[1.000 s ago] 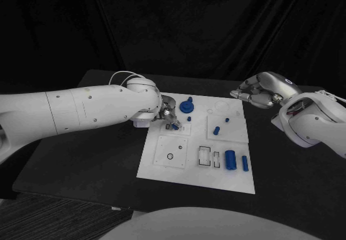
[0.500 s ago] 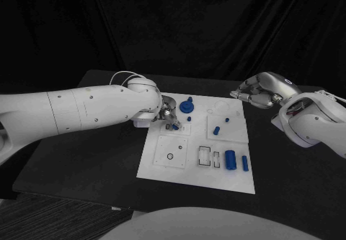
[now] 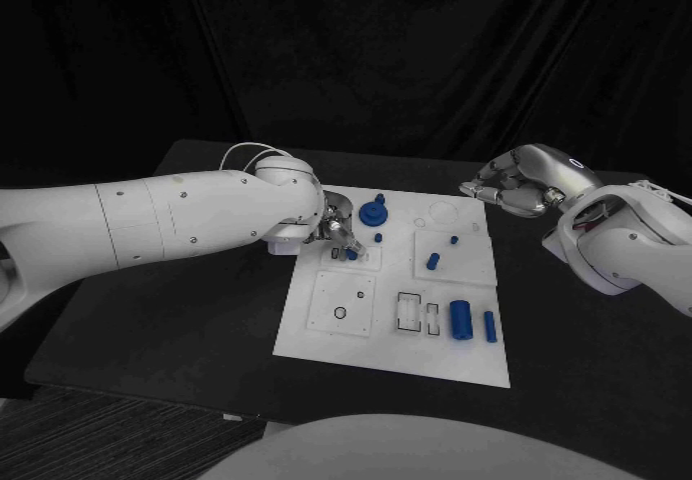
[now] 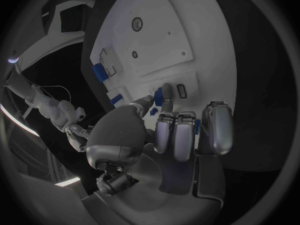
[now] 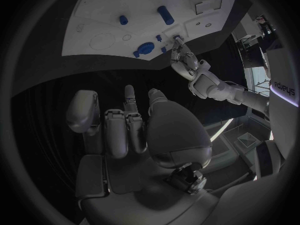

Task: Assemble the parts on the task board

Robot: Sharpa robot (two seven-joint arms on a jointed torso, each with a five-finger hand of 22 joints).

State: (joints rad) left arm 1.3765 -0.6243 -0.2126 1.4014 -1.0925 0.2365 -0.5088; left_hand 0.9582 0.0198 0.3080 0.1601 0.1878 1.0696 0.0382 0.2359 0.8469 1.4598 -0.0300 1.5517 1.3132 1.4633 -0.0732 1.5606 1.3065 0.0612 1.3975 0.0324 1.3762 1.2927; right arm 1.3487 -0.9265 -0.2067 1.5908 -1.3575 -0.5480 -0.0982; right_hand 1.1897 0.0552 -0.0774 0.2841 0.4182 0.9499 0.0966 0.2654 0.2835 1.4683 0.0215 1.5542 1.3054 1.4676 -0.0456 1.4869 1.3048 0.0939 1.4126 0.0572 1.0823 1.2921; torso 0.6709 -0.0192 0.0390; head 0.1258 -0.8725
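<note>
Left hand: the silver many-fingered left hand (image 3: 338, 232) is placed over the far left part of the flat white task board (image 3: 361, 330); a small blue part (image 4: 158, 101) is pinched between thumb and a finger, the tip down at the board beside a small dark rectangular slot (image 4: 182, 90). The other fingers are curled in.

Right hand: the silver right hand (image 3: 502, 192) is held above the black desk (image 3: 173, 300) off the board's far right corner, fingers curled, nothing in it.

Parts: a blue round knobbed piece (image 3: 375, 212) stands near the far edge; a ribbed blue cylinder (image 3: 460, 319) and a slim blue peg (image 3: 490, 327) lie on the near right; a short blue peg (image 3: 433, 261) lies mid-board.

Risk 1: the pinched part could be tilted against the slot rim and jammed, since alignment is hidden from the head view by the fingers.

Risk 2: the part could slip out of a light pinch and roll across the board.

Risk 3: the knobbed piece, just beside the hand, could be knocked if the wrist is swung.

Left wrist view: the pinch and slot are shown.

Right wrist view: the left hand's fingertips at the board are seen from the far side, and the right hand's palm is shown bare.

Head view: the full layout is given, with empty recesses on the near half.
</note>
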